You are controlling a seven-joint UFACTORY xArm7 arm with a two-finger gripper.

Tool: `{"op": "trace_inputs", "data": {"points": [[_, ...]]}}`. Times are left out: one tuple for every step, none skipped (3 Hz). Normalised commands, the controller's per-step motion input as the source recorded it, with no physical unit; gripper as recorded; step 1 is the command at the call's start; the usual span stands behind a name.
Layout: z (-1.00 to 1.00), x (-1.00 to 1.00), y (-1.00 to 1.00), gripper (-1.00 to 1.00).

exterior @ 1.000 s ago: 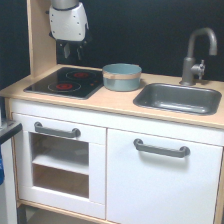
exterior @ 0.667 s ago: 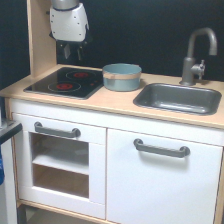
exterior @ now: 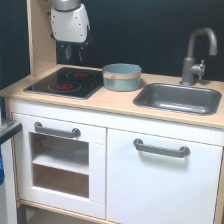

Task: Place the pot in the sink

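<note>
— Only the arm shifting slightly since a second ago: still hanging over the hob's (exterior: 67, 81) back edge, pot (exterior: 121, 76) still sitting in the same spot.

— And lying where, against the claw (exterior: 70, 52)?

— Resting on the counter (exterior: 120, 100), just beside the hob on the exterior view's right, between hob and sink (exterior: 178, 98). Sitting below the claw and off toward the exterior view's right, well apart from it.

— Gripping anything?

— Holding nothing, touching nothing. Hanging in the air above the burners, dark fingers pointing down. Looking slightly parted at the tips, but blurring too much to tell open from closed.

— Pot tilting at all?

— Standing upright, mouth facing up, tan band running round below the rim. Being round, showing no long axis and no handle to point any way. Not reaching the sink's rim; bare wood showing between them.
</note>
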Motion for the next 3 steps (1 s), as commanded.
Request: {"op": "trace_inputs", "data": {"points": [[-0.11, 0.09, -0.09, 1.0], [-0.12, 0.1, -0.08, 1.0], [-0.1, 0.1, -0.1, 1.0]]}}
